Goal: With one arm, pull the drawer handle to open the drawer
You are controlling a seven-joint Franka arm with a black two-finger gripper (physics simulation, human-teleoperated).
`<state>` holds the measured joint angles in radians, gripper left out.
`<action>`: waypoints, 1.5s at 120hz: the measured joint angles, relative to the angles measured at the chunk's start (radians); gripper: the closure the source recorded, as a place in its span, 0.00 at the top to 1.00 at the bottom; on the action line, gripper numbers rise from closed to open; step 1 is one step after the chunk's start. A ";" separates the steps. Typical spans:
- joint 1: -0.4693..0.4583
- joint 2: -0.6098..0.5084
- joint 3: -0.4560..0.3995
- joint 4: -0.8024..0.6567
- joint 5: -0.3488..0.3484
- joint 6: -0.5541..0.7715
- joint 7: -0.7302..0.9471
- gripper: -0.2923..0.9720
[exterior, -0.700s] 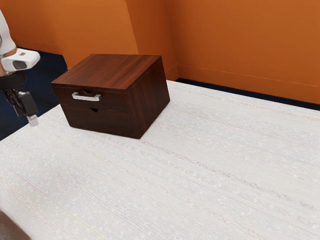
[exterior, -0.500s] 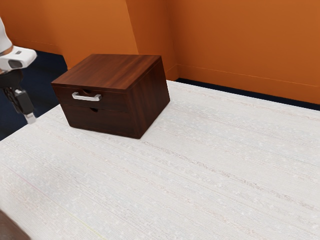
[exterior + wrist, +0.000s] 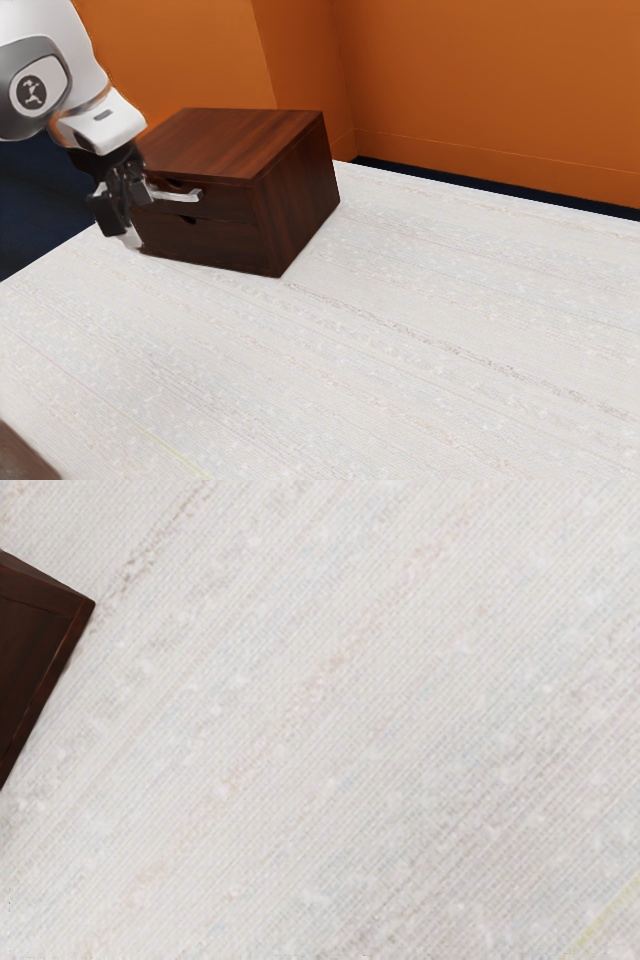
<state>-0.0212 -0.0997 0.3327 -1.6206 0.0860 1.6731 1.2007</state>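
Drawer handle (image 3: 176,195) — unmoved — now has the arm (image 3: 96,118) just beside it.

1. No word, number or brand name can be read anywhere.
2. The one sign is a small white emblem (image 3: 31,90) on a dark round field, on the grey joint cap (image 3: 58,62) of the arm (image 3: 100,122); it forms no legible letters.

A white table (image 3: 420,330) bears 1 dark wooden drawer cabinet (image 3: 235,145) standing near its far edge.
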 joint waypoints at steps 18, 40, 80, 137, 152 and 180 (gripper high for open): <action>-0.003 0.000 0.021 -0.053 0.000 0.111 0.146 0.77; 0.052 0.046 0.037 -0.064 -0.034 0.270 0.322 0.73; 0.154 0.128 0.037 -0.055 -0.182 0.461 0.612 0.53; 0.205 0.264 0.031 0.039 -0.342 0.533 0.886 0.48; 0.221 0.300 0.027 0.078 -0.367 0.538 0.939 0.48; 0.258 0.363 0.024 0.131 -0.399 0.542 1.016 0.48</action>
<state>0.2372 0.2638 0.3568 -1.4895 -0.3127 2.2147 2.2164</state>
